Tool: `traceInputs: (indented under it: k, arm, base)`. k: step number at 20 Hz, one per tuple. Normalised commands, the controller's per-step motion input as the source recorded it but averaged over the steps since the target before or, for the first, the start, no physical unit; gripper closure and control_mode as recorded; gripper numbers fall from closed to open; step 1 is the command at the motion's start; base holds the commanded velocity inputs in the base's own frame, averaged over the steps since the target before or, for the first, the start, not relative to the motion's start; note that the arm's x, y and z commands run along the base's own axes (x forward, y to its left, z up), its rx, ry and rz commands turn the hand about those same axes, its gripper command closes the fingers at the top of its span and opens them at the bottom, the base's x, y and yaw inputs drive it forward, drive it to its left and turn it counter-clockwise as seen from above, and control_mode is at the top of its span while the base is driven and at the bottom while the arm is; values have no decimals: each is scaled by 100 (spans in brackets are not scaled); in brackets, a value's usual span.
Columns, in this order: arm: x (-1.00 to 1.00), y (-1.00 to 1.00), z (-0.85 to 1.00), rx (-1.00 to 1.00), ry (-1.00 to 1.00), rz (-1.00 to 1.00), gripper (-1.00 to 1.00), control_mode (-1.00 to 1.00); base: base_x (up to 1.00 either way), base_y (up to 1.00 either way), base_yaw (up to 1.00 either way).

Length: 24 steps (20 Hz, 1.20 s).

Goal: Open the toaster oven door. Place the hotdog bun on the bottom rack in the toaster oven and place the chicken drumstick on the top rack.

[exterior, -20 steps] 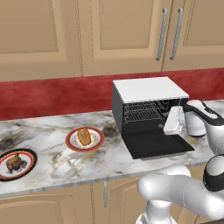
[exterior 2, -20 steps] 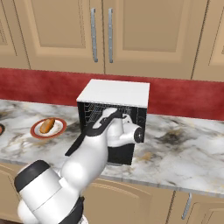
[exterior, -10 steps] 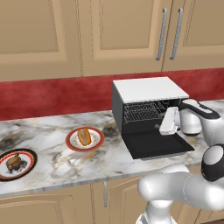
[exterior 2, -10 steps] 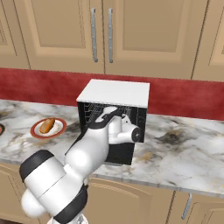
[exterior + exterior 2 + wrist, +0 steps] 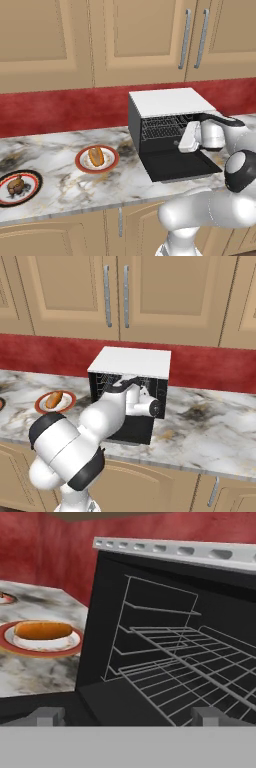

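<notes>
The oven [image 5: 170,102] sits on the marble counter [image 5: 60,150] against the red backsplash [image 5: 60,107], its white top facing up. Its door [image 5: 182,167] is down, lying flat on the counter in front of the open cavity. Inside, the top rack [image 5: 180,637] and the bottom rack [image 5: 165,684] both look bare, two thin wire grids one above the other.

The arm reaches in from the right, and the gripper [image 5: 127,716] hangs just in front of the cavity, above the lowered door, pointed at the racks. Its fingertips [image 5: 47,716] stand far apart at the bottom of the hand view with nothing between them, so it is wide open and holding nothing. From the base cameras the hand is partly folded against the oven front, so I can't say for sure whether it touches the racks; it seems to be just short of them.

The bun [image 5: 95,156] lies on a red-rimmed plate [image 5: 82,164] just left of the oven, near the door's left edge. It also shows in the hand view, lying lengthwise on the plate's white middle. Further left, well apart from the oven, the drumstick [image 5: 15,184] rests on a dark-rimmed plate [image 5: 34,189] near the counter's front edge. Wooden cabinets [image 5: 125,40] hang above the counter.
</notes>
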Motion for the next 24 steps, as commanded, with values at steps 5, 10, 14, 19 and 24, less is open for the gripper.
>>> traceInputs:
  k: [5, 10, 14, 19, 24]
  arm:
    - [15, 0, -9, 0, 0, 0, -100, -100]
    - [12, 0, -12, 0, 0, 0, -100, -100]
    - [15, 0, -7, 0, 0, 0, -100, -100]
    - [15, 0, -6, 0, 0, -2, -100, -100]
    - [13, 0, -11, 0, 0, -2, -100, -100]
  base:
    - [0, 0, 0]
    - [0, 0, 0]
    - [0, 0, 0]
    - [0, 0, 0]
    - [0, 0, 0]
